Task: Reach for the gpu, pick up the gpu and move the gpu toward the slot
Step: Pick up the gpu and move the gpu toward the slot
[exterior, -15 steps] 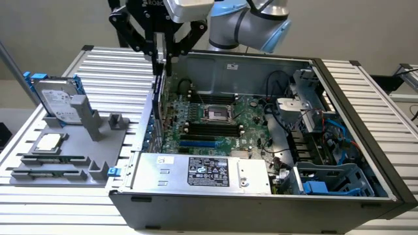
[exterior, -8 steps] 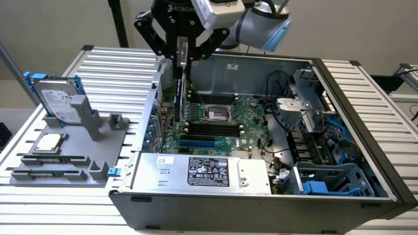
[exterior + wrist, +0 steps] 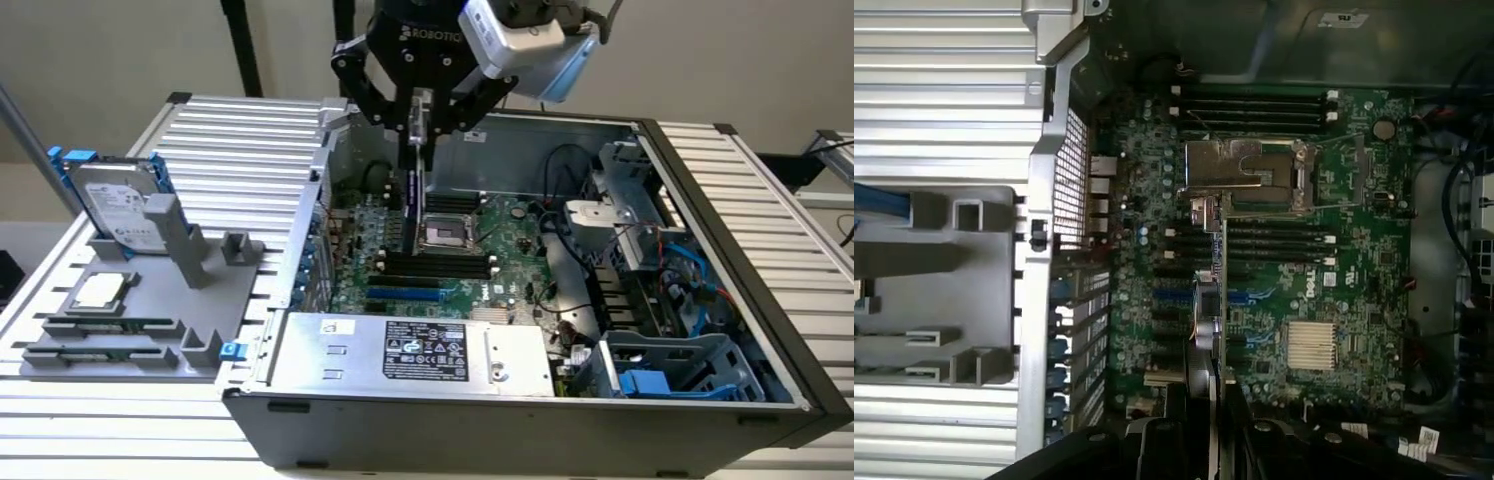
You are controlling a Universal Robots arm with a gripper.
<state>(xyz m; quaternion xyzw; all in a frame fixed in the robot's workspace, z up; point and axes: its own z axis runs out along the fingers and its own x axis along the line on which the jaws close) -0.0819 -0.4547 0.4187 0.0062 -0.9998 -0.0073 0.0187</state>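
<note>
The gpu (image 3: pixel 422 190) is a thin dark card seen edge-on, hanging upright from my gripper (image 3: pixel 424 118), which is shut on its top edge. It hovers inside the open computer case (image 3: pixel 694 250), over the green motherboard (image 3: pixel 501 250) and beside the CPU socket (image 3: pixel 445 235). A blue slot (image 3: pixel 404 295) lies on the board, nearer the front than the card's lower end. In the wrist view the gpu (image 3: pixel 1216 300) runs as a narrow strip out from my gripper (image 3: pixel 1209 425) across the motherboard (image 3: pixel 1334 290), with its silver end near the socket (image 3: pixel 1239 165).
A grey fixture (image 3: pixel 134 300) at the exterior view's left holds a hard drive with blue rails (image 3: pixel 114 205), a CPU chip (image 3: pixel 100 290) and memory sticks (image 3: pixel 107 325). The power supply (image 3: pixel 414 350) fills the case's front. Cables and drive bays (image 3: pixel 654 290) crowd the case's right side.
</note>
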